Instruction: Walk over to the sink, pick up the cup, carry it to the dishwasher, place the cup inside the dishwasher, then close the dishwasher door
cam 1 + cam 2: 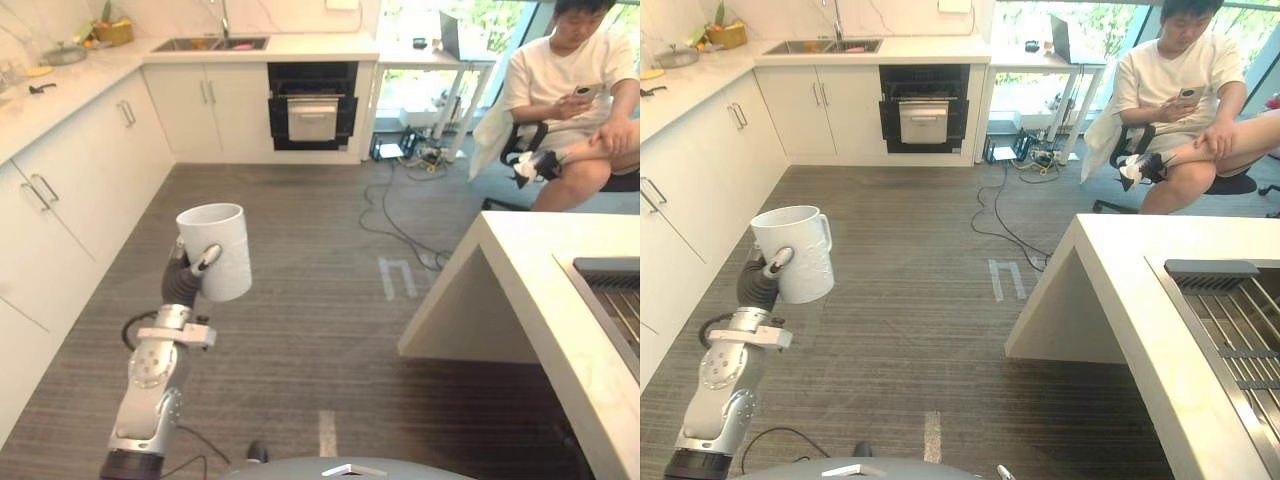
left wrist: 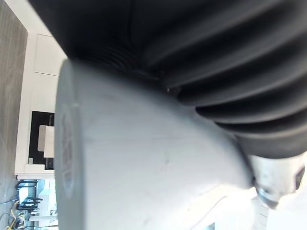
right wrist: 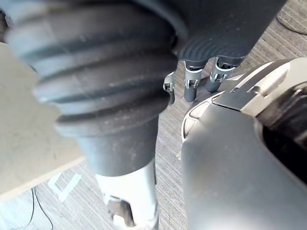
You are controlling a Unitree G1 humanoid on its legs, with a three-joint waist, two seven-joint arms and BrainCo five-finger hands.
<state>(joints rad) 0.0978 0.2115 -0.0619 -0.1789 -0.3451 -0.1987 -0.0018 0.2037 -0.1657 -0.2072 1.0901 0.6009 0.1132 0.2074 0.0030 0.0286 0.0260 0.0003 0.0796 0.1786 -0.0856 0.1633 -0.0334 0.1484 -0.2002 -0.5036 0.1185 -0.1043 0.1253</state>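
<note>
A white cup (image 1: pixel 218 248) is held upright in the air over the grey floor, with my left hand (image 1: pixel 203 263) shut on it and the thumb lying across its side. Up close, the left wrist view has the cup's wall (image 2: pixel 144 167) under the dark wrist cover. The dishwasher (image 1: pixel 312 105) is a dark opening with a steel front panel in the far cabinet row, well ahead of the cup. The sink (image 1: pixel 210 44) is set in the counter to its left. My right hand (image 3: pixel 192 86) hangs low over the floor with its fingers relaxed and nothing in it.
White cabinets (image 1: pixel 60 200) run along the left. A white island counter (image 1: pixel 520 290) with a grated inset juts in from the right. A person (image 1: pixel 570 100) sits on a chair at the back right, and cables (image 1: pixel 400 220) trail across the floor near a desk.
</note>
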